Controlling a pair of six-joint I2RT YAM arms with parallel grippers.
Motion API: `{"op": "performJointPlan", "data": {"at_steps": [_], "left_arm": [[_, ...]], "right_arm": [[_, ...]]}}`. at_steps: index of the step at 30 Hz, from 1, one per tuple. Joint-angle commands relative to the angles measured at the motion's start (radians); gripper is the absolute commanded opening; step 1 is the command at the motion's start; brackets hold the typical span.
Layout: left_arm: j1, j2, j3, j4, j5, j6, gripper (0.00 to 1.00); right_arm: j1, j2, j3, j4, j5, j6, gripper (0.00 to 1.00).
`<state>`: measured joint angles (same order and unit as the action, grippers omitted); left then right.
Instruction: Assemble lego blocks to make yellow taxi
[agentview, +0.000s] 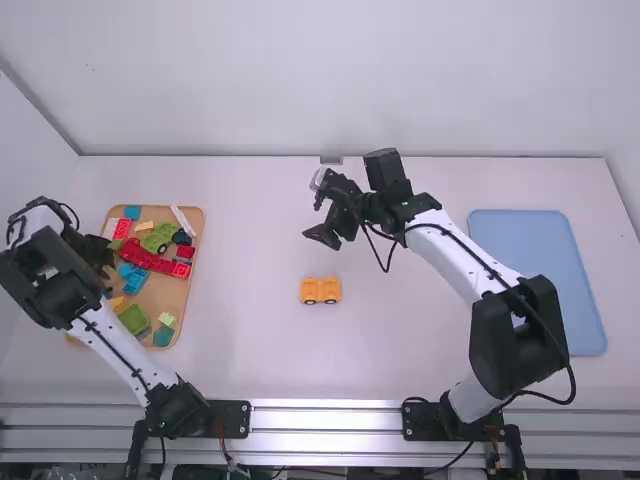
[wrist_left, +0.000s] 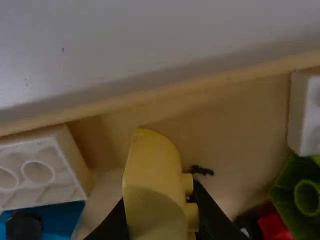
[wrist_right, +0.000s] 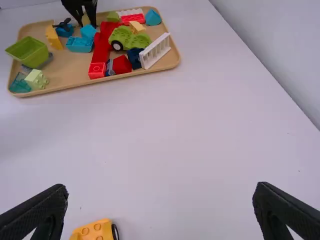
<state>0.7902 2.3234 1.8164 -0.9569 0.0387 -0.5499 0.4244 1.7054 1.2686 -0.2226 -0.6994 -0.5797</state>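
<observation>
Fingers tight on yellow block (wrist_left: 152, 190), left gripper (agentview: 104, 262), tray's (agentview: 180, 300) left edge; right gripper (agentview: 318, 210) wide above table (agentview: 250, 350); yellow car base (agentview: 321, 289) mid-table

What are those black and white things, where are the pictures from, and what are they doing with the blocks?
They're two robot arms, the left arm and right arm. One picture looks down from above and behind them. The other two come from cameras on their wrists.

On the white table are a wooden tray of colorful blocks, a little orange-yellow wheeled piece, and a flat blue thing.

The left gripper, a sort of robot hand, seems to pinch a yellow block at the tray. The right gripper is open and holds nothing. They're meant to build a yellow taxi!
</observation>
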Motion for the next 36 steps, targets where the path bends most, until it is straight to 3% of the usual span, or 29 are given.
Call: {"op": "performJointPlan", "data": {"at_steps": [1,9,11,18,19,22,24,25,31,36], "left_arm": [[-0.003,-0.103,-0.003,-0.016,0.017,0.027,0.02],[-0.089,-0.427,-0.196,0.054,-0.082,0.026,0.02],[-0.143,-0.595,-0.340,0.160,-0.038,0.116,0.02],[-0.290,-0.893,-0.635,0.419,0.145,0.301,0.02],[-0.380,-0.996,-0.746,0.528,0.168,0.349,0.04],[-0.505,-1.096,-0.859,0.648,0.163,0.410,0.09],[-0.629,-1.160,-0.948,0.755,0.163,0.480,0.03],[-0.629,-1.160,-0.948,0.755,0.163,0.480,0.03],[-0.939,-1.182,-1.096,0.969,0.151,0.686,0.02],[-1.081,-1.118,-1.123,1.086,0.132,0.809,0.02]], "right_arm": [[0.000,-0.026,0.026,-0.002,-0.007,0.020,0.98],[0.001,-0.026,0.026,0.049,-0.007,0.031,0.98],[-0.003,-0.026,0.026,0.082,-0.006,0.101,0.99],[-0.052,-0.026,0.026,0.145,-0.011,0.266,0.99],[-0.078,-0.026,0.026,0.156,-0.036,0.325,0.99],[-0.111,-0.019,0.026,0.149,-0.097,0.360,0.99],[-0.132,0.004,0.026,0.135,-0.176,0.374,0.99],[-0.132,0.004,0.026,0.135,-0.176,0.374,0.99],[-0.151,0.091,0.026,0.135,-0.341,0.426,0.99],[-0.151,0.110,0.026,0.106,-0.416,0.426,0.98]]}}
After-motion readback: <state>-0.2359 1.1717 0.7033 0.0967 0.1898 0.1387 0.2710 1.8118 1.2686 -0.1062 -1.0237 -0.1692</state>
